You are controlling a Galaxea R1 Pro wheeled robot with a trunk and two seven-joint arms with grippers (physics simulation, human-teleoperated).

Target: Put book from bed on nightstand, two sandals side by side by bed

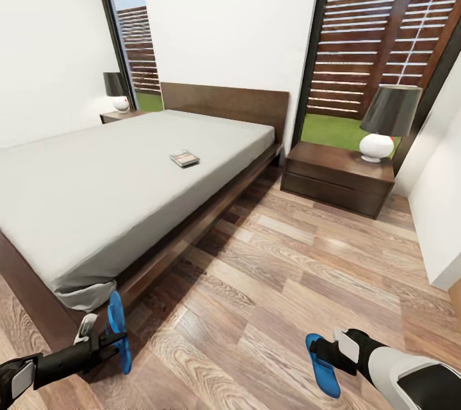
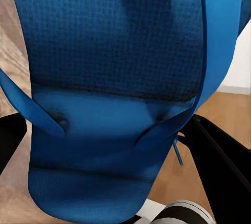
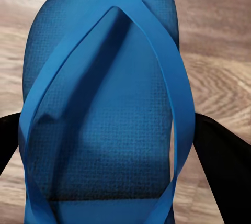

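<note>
- Above the floor (image 1: 256, 282) by the bed (image 1: 96, 186), the left gripper (image 1: 112, 339) is clamped on one sandal (image 1: 117, 332), held on edge.
- The right gripper (image 1: 330, 355) grips the other sandal (image 1: 321, 365), fingers (image 3: 222, 166) against its sides.
- The book (image 1: 184, 158) lies on the mattress; a nightstand (image 1: 336, 178) stands beside the bed.
</note>
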